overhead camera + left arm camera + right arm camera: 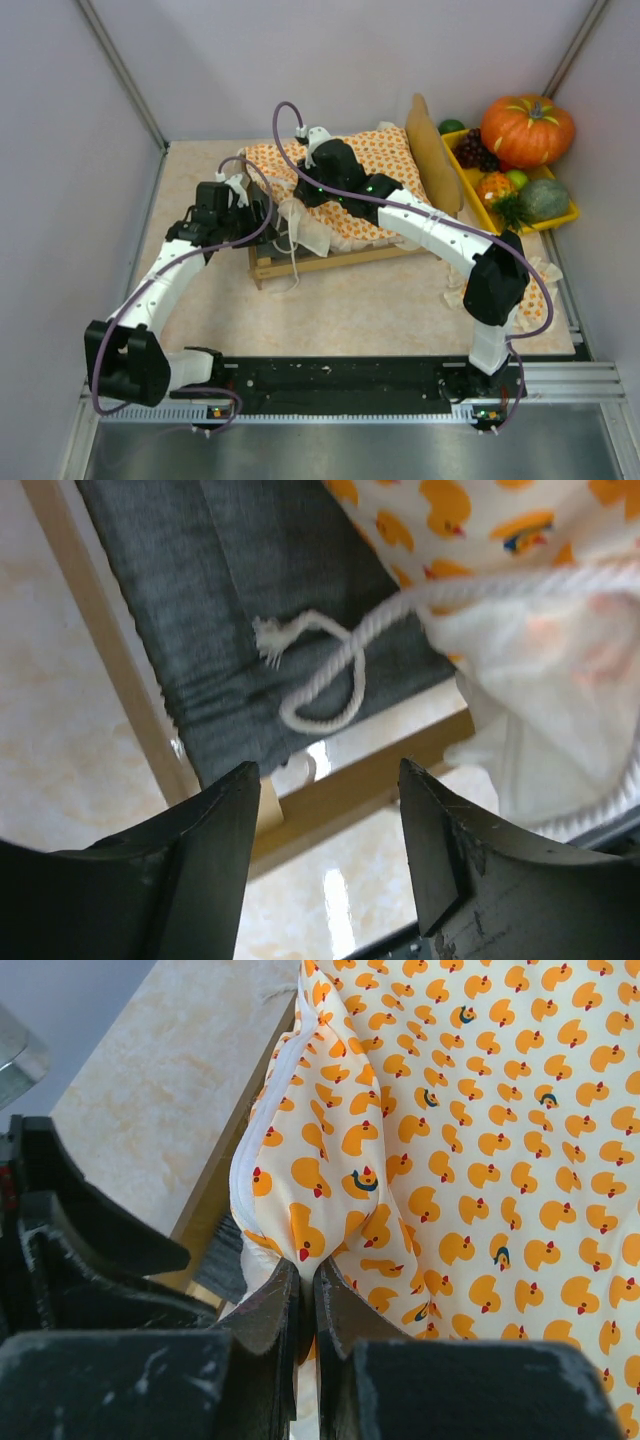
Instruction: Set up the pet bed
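The pet bed [320,262], a light-wood frame with a dark grey fabric base [230,610], stands mid-table with its rounded headboard [432,150] on the right. The orange duck-print bedspread [375,160] lies over most of it. My right gripper [305,188] is shut on a raised fold at the bedspread's [480,1140] left edge, pinched between the fingertips [308,1280]. My left gripper [258,210] is open and empty [330,810], just above the bed's front-left corner rail [360,785]. A white cord [330,670] lies looped on the bare grey base.
A yellow tray [470,205] with a pumpkin [528,128], grapes and other produce stands at the back right. A small ruffled orange-print piece [540,270] shows behind my right arm's elbow. Walls close in on both sides.
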You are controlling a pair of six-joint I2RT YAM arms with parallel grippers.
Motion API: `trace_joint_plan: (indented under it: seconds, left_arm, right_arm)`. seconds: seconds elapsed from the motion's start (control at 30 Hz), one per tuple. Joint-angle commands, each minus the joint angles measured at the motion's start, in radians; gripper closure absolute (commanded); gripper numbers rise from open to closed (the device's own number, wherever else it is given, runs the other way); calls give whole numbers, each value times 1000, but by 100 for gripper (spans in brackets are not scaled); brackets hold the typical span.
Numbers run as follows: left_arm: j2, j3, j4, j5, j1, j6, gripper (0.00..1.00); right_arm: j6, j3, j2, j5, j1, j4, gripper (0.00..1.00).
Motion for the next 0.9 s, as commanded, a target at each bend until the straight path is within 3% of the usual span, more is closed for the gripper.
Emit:
trace_joint_plan:
  seconds: [0.0, 0.2, 0.47, 0.63, 0.7, 0.87]
  left_arm:
    - [60, 3, 199, -6, -3, 6, 38]
    - [150, -26, 258, -35, -9, 18, 41]
    - [124, -152, 341, -116, -79, -54, 46]
    - [92, -238, 413, -156, -101, -109, 65]
    - [83, -260, 430, -162, -102, -117, 68]
    - [81, -244, 417, -182, -102, -124, 100]
  right_arm:
    - [-8, 5, -44, 6, -7, 51, 100]
    - [-8, 5, -46, 6, -8, 51, 100]
    - [-5, 9, -44, 9, -8, 56, 100]
    - [-4, 9, -47, 6, -7, 56, 100]
    - [-5, 8, -50, 8, -7, 56, 100]
    - [-4, 2, -53, 9, -8, 56, 100]
